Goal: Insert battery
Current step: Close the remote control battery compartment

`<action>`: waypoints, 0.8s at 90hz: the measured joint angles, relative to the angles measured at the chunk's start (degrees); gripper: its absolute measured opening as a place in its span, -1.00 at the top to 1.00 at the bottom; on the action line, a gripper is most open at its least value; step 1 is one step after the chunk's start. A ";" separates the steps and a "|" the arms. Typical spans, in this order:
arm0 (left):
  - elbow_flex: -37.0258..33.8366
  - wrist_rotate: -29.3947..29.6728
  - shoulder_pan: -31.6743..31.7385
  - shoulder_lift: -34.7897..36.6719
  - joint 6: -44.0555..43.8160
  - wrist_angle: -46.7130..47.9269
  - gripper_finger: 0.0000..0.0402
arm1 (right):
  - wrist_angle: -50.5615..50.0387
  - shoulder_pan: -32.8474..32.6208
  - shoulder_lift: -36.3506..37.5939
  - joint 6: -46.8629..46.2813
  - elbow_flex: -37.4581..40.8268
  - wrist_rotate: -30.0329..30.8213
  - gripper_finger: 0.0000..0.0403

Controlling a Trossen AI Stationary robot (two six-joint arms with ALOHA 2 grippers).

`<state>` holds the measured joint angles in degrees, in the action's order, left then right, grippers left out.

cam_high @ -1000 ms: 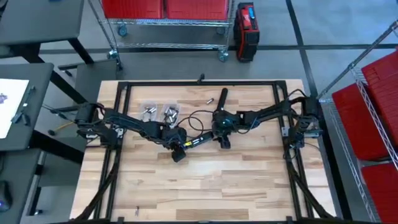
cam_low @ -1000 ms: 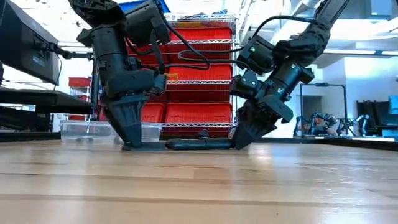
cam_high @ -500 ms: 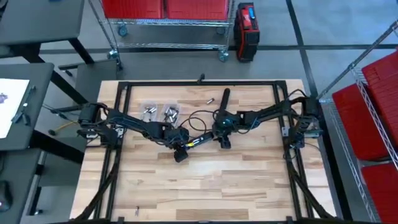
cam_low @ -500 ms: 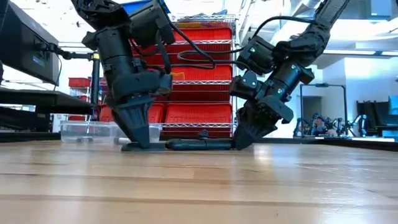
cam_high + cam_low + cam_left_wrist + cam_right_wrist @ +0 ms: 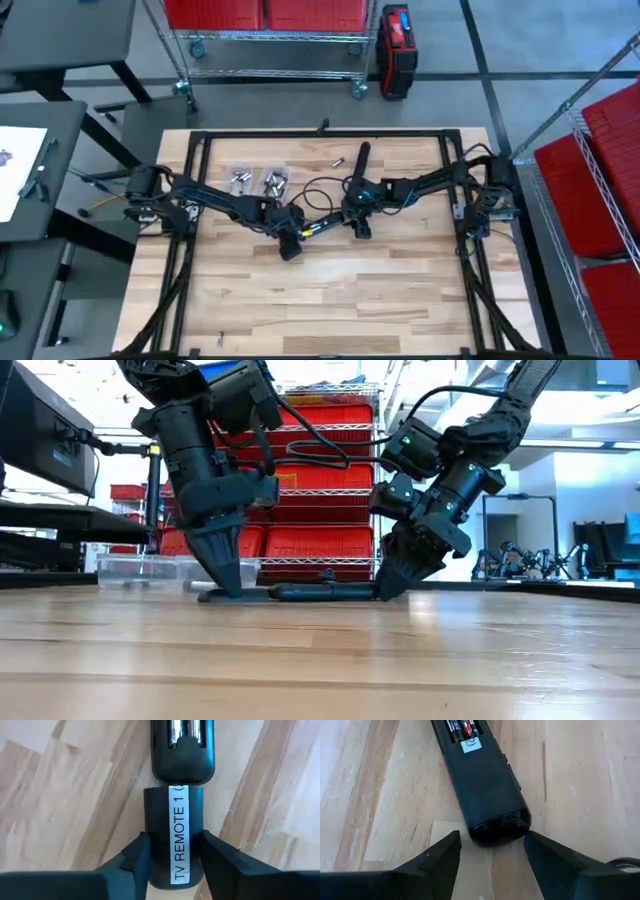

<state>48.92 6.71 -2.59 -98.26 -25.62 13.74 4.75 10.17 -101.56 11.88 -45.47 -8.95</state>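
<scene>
Left gripper is pinching a black cover between its two fingers; white label on it is reading "TV REMOTE 1". Cover is lying flat on the wooden table, its far end touching the remote, where two batteries are showing.

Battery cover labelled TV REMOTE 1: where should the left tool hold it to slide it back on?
By its two long edges, from the end away from the remote. The battery cover lies flat in line with the open compartment, and the left tool already straddles those edges there, leaving the mating end free.
</scene>
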 joint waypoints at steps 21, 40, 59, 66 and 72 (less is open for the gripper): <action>1.68 0.23 -0.08 -0.26 0.52 1.05 0.47 | 0.03 0.00 0.02 -0.26 -0.02 -0.01 -0.05; 4.54 0.18 -0.07 -0.37 1.37 3.36 0.47 | 0.00 0.00 0.02 -0.32 -0.02 0.00 -0.05; 8.22 0.12 -0.07 -0.46 1.78 9.78 0.47 | -0.84 0.03 0.51 -2.37 -0.02 0.00 -0.05; 10.01 0.13 -0.07 -0.39 2.95 13.46 0.47 | -2.59 0.11 2.00 -4.08 -0.02 -0.02 -0.05; 11.33 0.12 -0.07 0.20 3.92 15.52 0.47 | -4.53 0.11 3.95 -5.21 -0.04 -0.02 -0.05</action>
<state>60.25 6.84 -2.66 -98.05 -21.70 29.26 0.22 10.28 -97.61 6.67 -45.52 -8.97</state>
